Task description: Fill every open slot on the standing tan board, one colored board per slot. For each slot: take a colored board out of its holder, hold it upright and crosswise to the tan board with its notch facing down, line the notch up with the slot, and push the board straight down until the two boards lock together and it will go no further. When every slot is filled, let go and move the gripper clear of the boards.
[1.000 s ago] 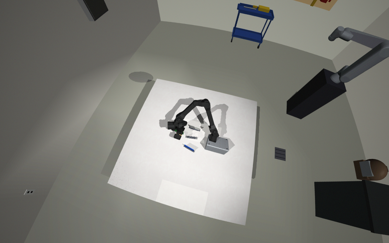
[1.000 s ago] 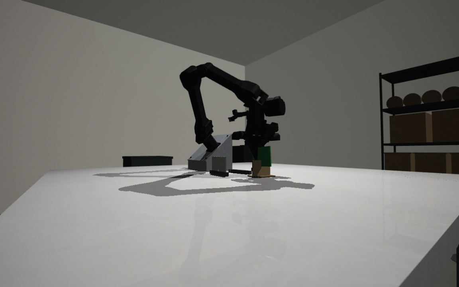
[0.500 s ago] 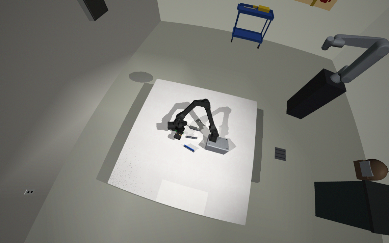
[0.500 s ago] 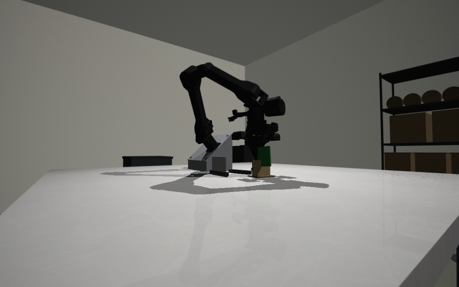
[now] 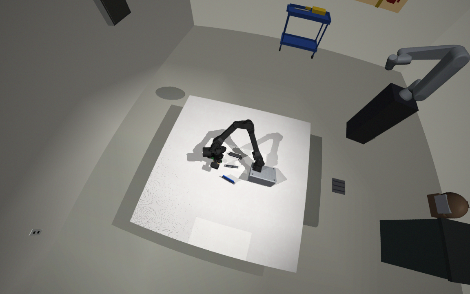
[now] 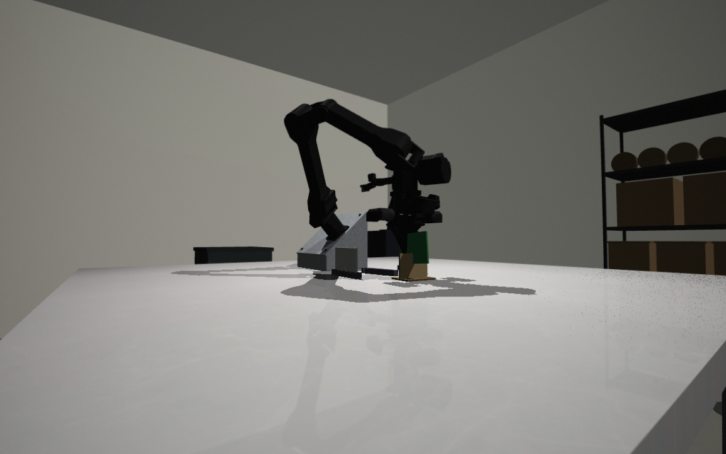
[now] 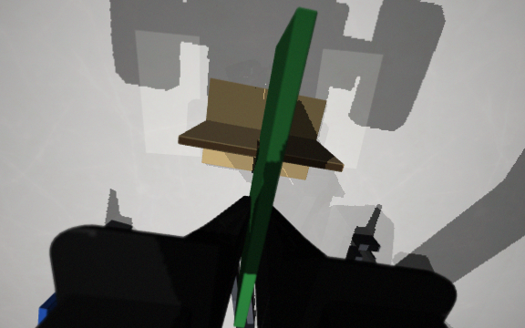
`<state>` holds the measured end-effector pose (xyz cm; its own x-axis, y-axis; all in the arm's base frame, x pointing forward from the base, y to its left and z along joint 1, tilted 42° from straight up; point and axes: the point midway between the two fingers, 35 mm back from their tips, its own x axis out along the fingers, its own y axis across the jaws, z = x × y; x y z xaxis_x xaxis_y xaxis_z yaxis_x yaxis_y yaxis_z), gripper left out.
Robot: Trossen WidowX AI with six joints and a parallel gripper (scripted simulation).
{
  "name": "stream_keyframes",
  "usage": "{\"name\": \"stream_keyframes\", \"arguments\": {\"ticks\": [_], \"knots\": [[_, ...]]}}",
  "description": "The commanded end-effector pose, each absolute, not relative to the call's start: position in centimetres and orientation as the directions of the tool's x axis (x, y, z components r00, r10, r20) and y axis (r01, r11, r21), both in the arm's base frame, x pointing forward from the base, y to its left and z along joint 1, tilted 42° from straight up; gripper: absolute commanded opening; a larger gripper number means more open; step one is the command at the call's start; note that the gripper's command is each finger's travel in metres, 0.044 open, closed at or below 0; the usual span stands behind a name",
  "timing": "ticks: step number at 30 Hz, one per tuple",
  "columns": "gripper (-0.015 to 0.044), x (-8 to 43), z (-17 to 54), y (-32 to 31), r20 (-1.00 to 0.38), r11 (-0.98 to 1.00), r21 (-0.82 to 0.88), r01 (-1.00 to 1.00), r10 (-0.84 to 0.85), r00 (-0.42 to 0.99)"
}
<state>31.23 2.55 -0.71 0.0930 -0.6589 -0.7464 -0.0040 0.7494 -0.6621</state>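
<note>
"Where do we stand?"

"My claw (image 5: pixel 217 155) (image 6: pixel 404 239) (image 7: pixel 253 205) is narrow, clamped on the green board (image 5: pixel 212 158) (image 6: pixel 417 247) (image 7: pixel 285 91). I have it upright, crosswise over the tan board (image 6: pixel 412 268) (image 7: pixel 223 132), towards 12 o'clock in my wrist view"

"Seated?"

"I judge not: from outside it rides high above the tan board, and a dark line that may be the slot shows at its 9 o'clock edge. I can't see the notch. Line up, then press straight down"

"What's left?"

"From the tan board, seen from the top, the blue board (image 5: pixel 228 178) (image 7: pixel 43 315) waits in its holder at 5 o'clock, and a pale board (image 5: pixel 235 154) (image 6: pixel 346 258) at about 3. I can't count the open slots, so I can't say if either is needed. No finished joint shows; release and retreat remain"
</note>
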Motion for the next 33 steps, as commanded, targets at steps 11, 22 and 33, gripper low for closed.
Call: {"name": "stream_keyframes", "arguments": {"ticks": [11, 22, 33], "knots": [[0.0000, 31.27, -0.97, 2.35, -0.746, 0.750, -0.662, 0.002, -0.659, 0.091], [0.0000, 31.29, -1.11, 2.21, -0.746, 0.750, -0.662, 0.002, -0.659, 0.091], [0.0000, 31.32, -1.27, 2.07, -0.746, 0.750, -0.662, 0.002, -0.659, 0.091]]}}
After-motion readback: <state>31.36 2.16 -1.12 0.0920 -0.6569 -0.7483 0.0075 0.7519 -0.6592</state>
